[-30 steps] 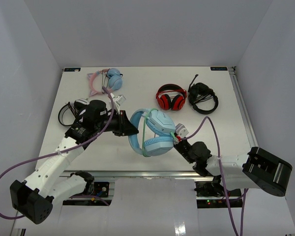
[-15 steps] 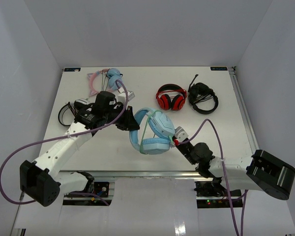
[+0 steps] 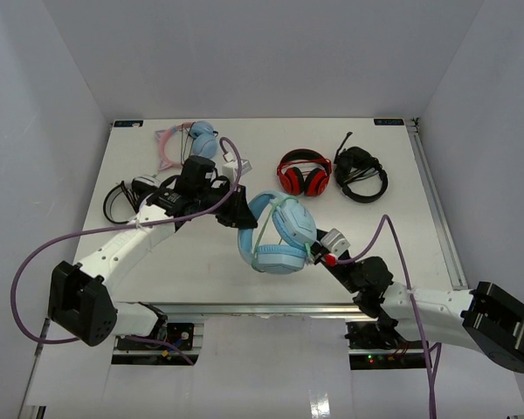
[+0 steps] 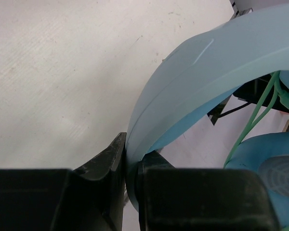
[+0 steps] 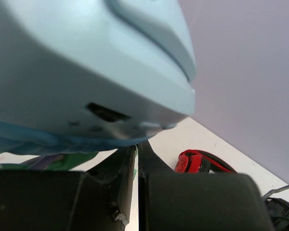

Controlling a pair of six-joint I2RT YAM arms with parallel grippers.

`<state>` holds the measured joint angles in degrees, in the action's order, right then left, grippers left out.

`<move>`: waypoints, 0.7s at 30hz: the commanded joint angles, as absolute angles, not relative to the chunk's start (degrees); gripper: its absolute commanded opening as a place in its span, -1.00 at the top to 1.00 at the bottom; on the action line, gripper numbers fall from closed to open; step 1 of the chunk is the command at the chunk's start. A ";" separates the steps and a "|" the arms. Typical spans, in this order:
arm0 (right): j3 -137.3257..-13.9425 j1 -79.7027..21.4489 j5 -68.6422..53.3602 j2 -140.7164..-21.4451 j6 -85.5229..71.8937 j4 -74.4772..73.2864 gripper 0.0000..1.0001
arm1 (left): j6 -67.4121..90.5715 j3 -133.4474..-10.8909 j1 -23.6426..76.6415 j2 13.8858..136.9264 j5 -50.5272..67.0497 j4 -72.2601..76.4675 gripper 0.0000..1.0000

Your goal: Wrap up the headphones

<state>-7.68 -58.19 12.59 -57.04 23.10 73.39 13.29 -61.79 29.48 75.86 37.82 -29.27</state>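
Observation:
The light-blue headphones [image 3: 279, 234] are held above the table's middle, their pale-green cable [image 3: 264, 229] looped over the headband and cups. My left gripper [image 3: 241, 216] is shut on the headband [image 4: 183, 91] at its left side. My right gripper [image 3: 319, 253] is shut on the green cable, a sliver of which shows between the jaws, right at the lower end of the upper cup. In the left wrist view the cable [image 4: 253, 120] runs down beside a padded cup [image 4: 274, 168].
A pink cat-ear pair [image 3: 185, 144] lies at the back left, a red pair [image 3: 302, 174] and a black headset [image 3: 360, 175] at the back right, a black pair [image 3: 122, 199] at the left edge. The red pair also shows in the right wrist view [image 5: 200, 161].
Both arms have carried the headphones slightly right and back. The left arm stretched further toward the table's middle, and the right gripper shifted right and up, at the lower end of the upper cup.

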 commanded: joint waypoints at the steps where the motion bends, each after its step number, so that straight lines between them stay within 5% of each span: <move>1: -11.18 -57.84 15.18 -51.65 21.84 74.83 0.85 | 6.20 -65.64 29.79 72.78 34.77 -28.52 1.00; 5: -16.07 -57.66 11.99 -51.87 19.87 60.32 0.85 | 0.43 -67.23 29.71 74.98 25.67 -31.20 1.00; 21: -20.72 -54.71 19.85 -68.69 13.09 59.59 0.85 | -9.49 -61.85 28.56 82.34 9.81 -26.62 1.00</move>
